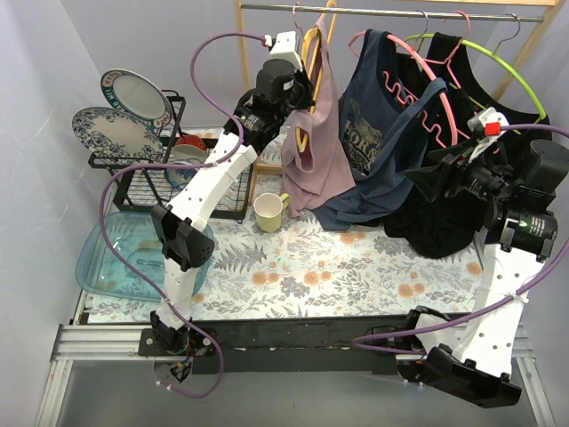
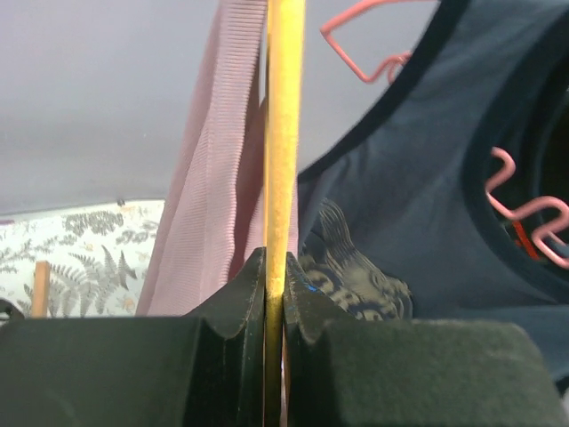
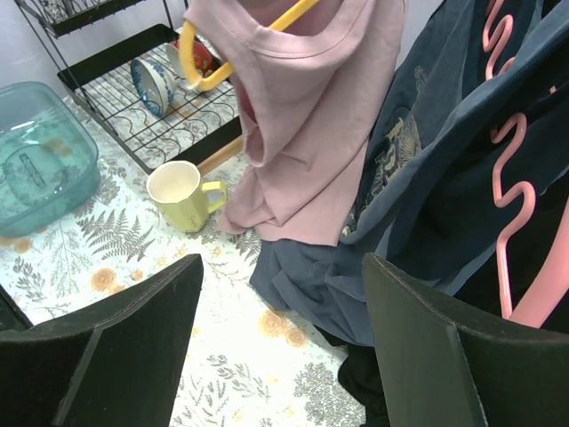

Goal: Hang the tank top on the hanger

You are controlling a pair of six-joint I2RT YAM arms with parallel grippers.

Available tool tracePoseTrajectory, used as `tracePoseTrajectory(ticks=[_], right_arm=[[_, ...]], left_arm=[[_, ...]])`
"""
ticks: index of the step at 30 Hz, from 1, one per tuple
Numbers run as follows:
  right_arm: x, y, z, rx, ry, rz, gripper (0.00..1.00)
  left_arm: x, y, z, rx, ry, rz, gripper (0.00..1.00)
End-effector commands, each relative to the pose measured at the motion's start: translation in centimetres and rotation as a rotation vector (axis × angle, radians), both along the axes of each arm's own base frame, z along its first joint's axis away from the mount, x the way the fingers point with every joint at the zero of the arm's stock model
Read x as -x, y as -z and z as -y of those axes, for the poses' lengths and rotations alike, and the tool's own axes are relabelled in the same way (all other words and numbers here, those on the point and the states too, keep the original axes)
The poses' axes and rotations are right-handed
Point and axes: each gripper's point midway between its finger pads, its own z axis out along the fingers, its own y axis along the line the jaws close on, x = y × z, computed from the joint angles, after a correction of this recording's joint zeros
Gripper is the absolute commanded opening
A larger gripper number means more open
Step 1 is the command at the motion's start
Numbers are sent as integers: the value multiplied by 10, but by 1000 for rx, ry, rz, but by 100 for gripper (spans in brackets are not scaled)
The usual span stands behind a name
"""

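The dusty-pink tank top (image 1: pixel 313 158) hangs on the yellow-orange hanger (image 1: pixel 311 49) at the left of the rail, its hem bunched on the table. My left gripper (image 1: pixel 302 89) is shut on the hanger; in the left wrist view the yellow bar (image 2: pixel 283 133) runs up between the closed fingers, with pink fabric (image 2: pixel 209 205) just left of it. My right gripper (image 1: pixel 425 181) is open and empty, off to the right in front of the dark garments. In the right wrist view the tank top (image 3: pixel 311 116) and a hanger end (image 3: pixel 200 67) lie ahead of its spread fingers (image 3: pixel 418 329).
A navy printed top (image 1: pixel 378 133) on a pink wavy hanger (image 1: pixel 418 84) and a black top (image 1: pixel 462 205) on a lime-green hanger (image 1: pixel 498 67) hang to the right. A yellow mug (image 1: pixel 269 212), dish rack (image 1: pixel 178 169) with plates and teal tub (image 1: pixel 133 253) stand left.
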Motion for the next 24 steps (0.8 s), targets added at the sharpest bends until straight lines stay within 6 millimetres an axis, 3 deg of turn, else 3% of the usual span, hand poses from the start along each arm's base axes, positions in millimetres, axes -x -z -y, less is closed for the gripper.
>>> tracePoseTrajectory(ticks=[1,6,7,8,10,11,15,19,24], right_arm=[[5,-5,-3,-1,-18,27,80],[6,-3,-4,-7,-24,22,80],[6,-2,-4,-7,-22,22,80],[6,-2,-4,-7,-22,23,80],[7,-1,-4,-6,-24,23,80],[7,0,-4,-6,-23,19,80],[7,3,-2,13,-9,23,80],[7,7,2,43,13,25,80],[8,9,7,83,50,35,80]], left_arm=[[3,-48,-8,93,8,97,0],[4,-45,-9,89,7,85,0],[6,-46,-10,89,9,84,4],[7,-47,-10,90,12,85,22],[10,-49,-11,90,21,85,44],[14,-54,-13,95,26,89,60],[33,-70,-16,120,68,89,85],[59,-87,-24,149,117,92,98],[89,-102,-33,178,171,77,98]])
